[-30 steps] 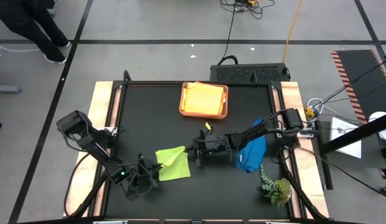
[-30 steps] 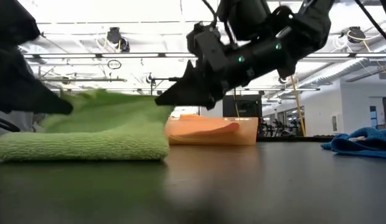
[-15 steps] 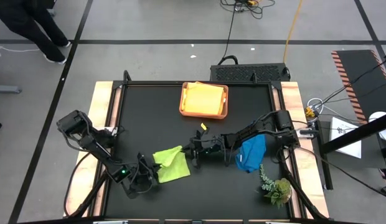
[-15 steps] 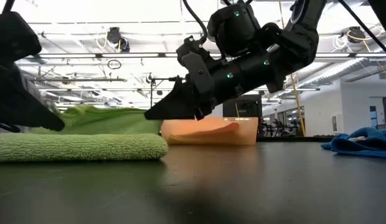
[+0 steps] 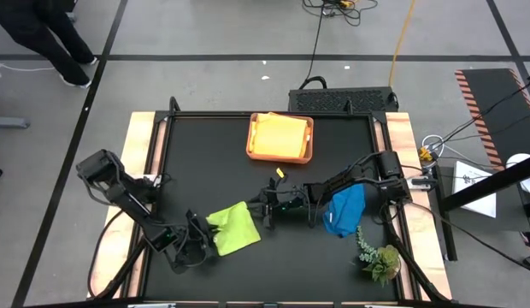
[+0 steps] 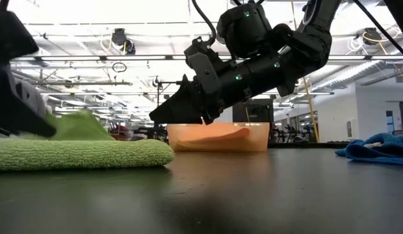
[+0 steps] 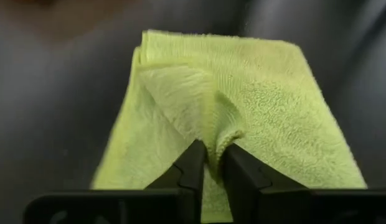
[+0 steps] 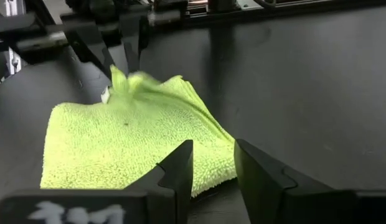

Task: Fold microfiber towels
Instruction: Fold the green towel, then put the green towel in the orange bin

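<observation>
A lime green towel (image 5: 232,229) lies folded on the black table (image 5: 205,162), left of centre toward the near edge. My left gripper (image 5: 207,233) is at the towel's left edge, shut on a raised pucker of it (image 7: 213,146). My right gripper (image 5: 262,211) is open and empty. It hovers just off the towel's right edge (image 8: 208,158) and above it in the low view (image 6: 156,118). A blue towel (image 5: 345,210) lies crumpled under the right arm. A yellow towel lies in the orange tray (image 5: 280,137). My left gripper pinches a raised pucker of the lime towel's top layer (image 7: 214,144) between its two fingers (image 7: 194,163), near the towel's left edge. The fingers come from the table's left, slanting down. The rest of the towel lies flat on the table, with the cloth rising to a small peak (image 6: 84,123) at the fingers.
The tan tray stands at the far centre. A small green plant sprig (image 5: 379,254) lies at the near right corner. Wooden side rails (image 5: 145,145) border the table. Bare black table surface lies between the towel and the tray.
The lime towel's lifted upper layer has come down onto the lower one, and it now lies flatter. My left gripper has drawn its hold toward the table's near-left, and the towel has slid a little that way. My right gripper has moved left and lower, toward the towel's edge.
</observation>
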Available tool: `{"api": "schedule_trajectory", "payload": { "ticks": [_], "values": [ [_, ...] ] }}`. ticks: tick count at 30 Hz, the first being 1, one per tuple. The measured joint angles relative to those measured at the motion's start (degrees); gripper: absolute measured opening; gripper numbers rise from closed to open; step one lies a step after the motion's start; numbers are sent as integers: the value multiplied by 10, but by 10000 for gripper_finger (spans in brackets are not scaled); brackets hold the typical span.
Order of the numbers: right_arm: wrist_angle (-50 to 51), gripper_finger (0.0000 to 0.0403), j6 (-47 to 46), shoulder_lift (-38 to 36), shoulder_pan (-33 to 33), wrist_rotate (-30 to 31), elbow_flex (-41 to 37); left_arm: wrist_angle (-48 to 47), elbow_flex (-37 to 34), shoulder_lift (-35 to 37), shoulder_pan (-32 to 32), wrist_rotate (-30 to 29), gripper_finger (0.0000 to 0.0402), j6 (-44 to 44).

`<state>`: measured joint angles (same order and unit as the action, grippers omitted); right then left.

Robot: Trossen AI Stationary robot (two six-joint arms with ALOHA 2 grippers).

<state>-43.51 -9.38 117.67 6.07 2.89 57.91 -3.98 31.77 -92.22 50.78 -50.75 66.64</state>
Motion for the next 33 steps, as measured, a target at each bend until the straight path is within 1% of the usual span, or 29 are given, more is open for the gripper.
{"api": "schedule_trajectory", "payload": {
  "ticks": [3, 7, 10, 12, 14, 16, 18, 20, 22, 24, 26, 29, 31, 33],
  "values": [
    [0, 111, 2, 0, 0, -3, 0, -60, 0, 53, -4, 13, 73, -17],
    [-3, 112, -3, 0, 0, -28, 0, -159, 0, 140, -10, 39, 92, 4],
    [-5, 112, -2, 0, 0, -32, 0, -197, 0, 187, -10, 58, 104, 10],
    [-8, 112, -1, 0, 0, -36, 0, -202, 0, 210, -10, 62, 110, 9],
    [-10, 112, 15, 0, 1, -71, 0, -174, 0, 221, -10, 62, 111, -22],
    [-12, 112, 48, 0, 8, -119, 0, -121, 0, 215, -10, 57, 108, -88],
    [-12, 112, 82, 0, 23, -162, 0, -41, 0, 194, -14, 56, 100, -172],
    [-11, 112, 118, 0, 44, -182, 0, 48, 0, 164, -22, 70, 91, -261],
    [-8, 112, 152, 0, 65, -177, 0, 127, 0, 134, -29, 95, 82, -334],
    [-8, 113, 174, 0, 84, -158, 0, 189, 0, 108, -35, 118, 74, -381],
    [-8, 121, 187, 0, 98, -136, 0, 229, 0, 86, -44, 133, 67, -403],
    [-1, 145, 203, 0, 112, -102, 0, 276, 0, 61, -53, 133, 60, -408],
    [26, 166, 219, 0, 118, -82, 9, 296, 1, 50, -58, 136, 59, -418],
    [66, 188, 235, 0, 125, -59, 24, 305, 8, 44, -65, 152, 59, -442]
  ]
}}
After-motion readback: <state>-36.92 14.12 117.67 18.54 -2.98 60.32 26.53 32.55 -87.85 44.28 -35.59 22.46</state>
